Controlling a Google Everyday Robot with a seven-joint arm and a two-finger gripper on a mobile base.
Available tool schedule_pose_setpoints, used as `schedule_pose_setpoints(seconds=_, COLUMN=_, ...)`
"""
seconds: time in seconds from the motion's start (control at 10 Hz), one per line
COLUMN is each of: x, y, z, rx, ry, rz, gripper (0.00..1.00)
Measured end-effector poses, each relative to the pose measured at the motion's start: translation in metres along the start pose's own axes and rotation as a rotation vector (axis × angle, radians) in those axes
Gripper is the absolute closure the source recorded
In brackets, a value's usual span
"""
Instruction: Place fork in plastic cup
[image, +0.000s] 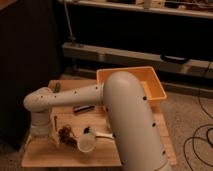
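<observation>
arm bent low over the left of the wooden surface

the gripper (42, 134) hangs at the surface's (100, 152) left edge. just right of it the fork (55, 121) lies flat, long axis running near-to-far. further right, the plastic cup (86, 141) lies tipped, mouth toward the camera; striped block (82, 108) and orange bin (150, 85) sit beyond.

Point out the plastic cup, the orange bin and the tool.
plastic cup (86, 142), camera view, on its rim.
orange bin (159, 92), camera view, on its right wall.
tool (54, 140), camera view, low beside the wrist, at the table's left.
</observation>
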Motion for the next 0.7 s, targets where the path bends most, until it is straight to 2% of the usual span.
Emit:
schedule_pose_setpoints(seconds=0.3, x=0.005, y=0.003, z=0.01, rx=-0.011, ry=0.02, rz=-0.031, gripper=0.2)
schedule_pose_setpoints(seconds=0.7, x=0.015, y=0.011, z=0.015, rx=-0.012, ry=0.037, rz=-0.116, gripper=0.2)
